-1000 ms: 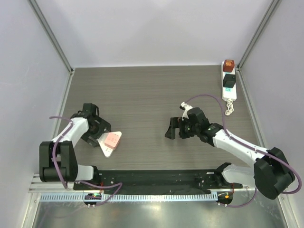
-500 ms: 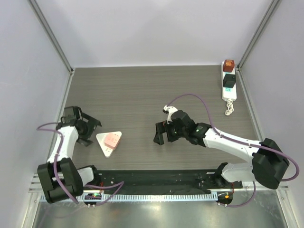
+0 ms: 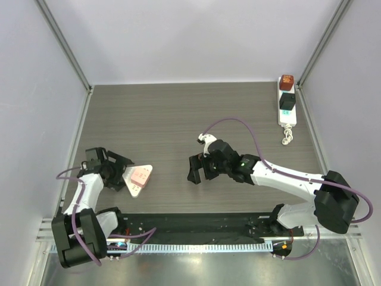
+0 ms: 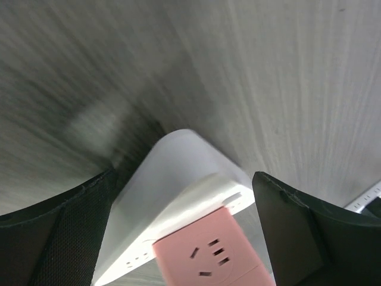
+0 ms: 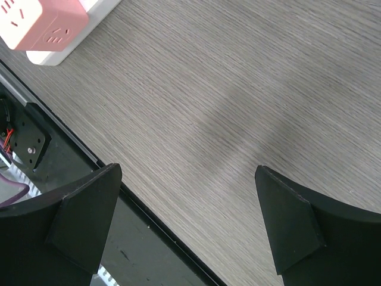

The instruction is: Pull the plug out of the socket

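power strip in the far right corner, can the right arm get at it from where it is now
Probably yes: the right gripper is open at mid-table, and only bare table lies between it and the power strip.

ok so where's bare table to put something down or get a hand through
The far half of the table, from its left edge to the strip, is bare. So is the gap between the plate and the right gripper. Crowded: near left, where the left gripper straddles the plate's corner, and the far right corner with the strip.
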{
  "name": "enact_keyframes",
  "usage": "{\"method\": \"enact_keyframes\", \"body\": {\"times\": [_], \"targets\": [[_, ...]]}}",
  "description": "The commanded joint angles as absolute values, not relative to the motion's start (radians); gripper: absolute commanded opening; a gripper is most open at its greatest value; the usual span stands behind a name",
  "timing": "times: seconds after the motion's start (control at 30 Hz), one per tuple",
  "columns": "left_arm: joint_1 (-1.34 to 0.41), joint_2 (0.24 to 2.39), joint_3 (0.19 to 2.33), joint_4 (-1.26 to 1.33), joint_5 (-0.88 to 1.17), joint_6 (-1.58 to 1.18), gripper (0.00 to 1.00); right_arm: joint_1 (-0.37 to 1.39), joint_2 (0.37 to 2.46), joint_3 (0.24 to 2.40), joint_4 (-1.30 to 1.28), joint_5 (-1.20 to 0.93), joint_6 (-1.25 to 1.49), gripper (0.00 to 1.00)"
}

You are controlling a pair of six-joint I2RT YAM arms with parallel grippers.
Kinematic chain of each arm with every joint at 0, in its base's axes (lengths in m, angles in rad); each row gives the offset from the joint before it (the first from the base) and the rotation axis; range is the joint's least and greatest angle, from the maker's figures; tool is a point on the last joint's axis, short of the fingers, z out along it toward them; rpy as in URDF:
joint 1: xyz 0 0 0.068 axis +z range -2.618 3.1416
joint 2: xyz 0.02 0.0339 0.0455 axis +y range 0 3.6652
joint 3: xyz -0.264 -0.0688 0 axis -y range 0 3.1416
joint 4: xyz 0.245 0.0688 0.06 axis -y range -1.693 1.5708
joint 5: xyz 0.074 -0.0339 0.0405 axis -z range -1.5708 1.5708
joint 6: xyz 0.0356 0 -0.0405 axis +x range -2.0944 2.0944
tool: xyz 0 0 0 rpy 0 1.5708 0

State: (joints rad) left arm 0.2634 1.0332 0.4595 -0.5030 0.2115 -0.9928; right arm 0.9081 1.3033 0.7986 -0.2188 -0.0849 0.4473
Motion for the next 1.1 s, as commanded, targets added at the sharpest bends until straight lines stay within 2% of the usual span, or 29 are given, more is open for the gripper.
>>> {"method": "enact_keyframes", "body": {"times": [0.0,0.43,0.53,0.7,0.83,1.07], "targets": [[0.230,1.051,0.457,-0.351,0.278,-1.037,0.97,0.917,1.290,0.819,-0.210,-0.054,0.462,1.00],[-0.201,1.218,0.499,-0.134,0.170,-1.224,0.94,0.917,1.241,0.778,-0.219,0.051,0.463,1.00],[-0.244,1.252,0.515,-0.120,0.166,-1.229,0.94,0.917,1.233,0.765,-0.224,0.061,0.472,1.00],[-0.206,1.227,0.551,-0.187,0.121,-1.157,1.00,0.917,1.218,0.756,-0.236,0.069,0.480,1.00],[-0.085,1.213,0.511,-0.126,0.237,-1.112,0.99,0.917,1.198,0.747,-0.245,0.074,0.479,1.00],[-0.028,1.230,0.416,0.142,0.382,-1.077,0.85,0.917,1.218,0.759,-0.247,0.022,0.457,1.00]]}}
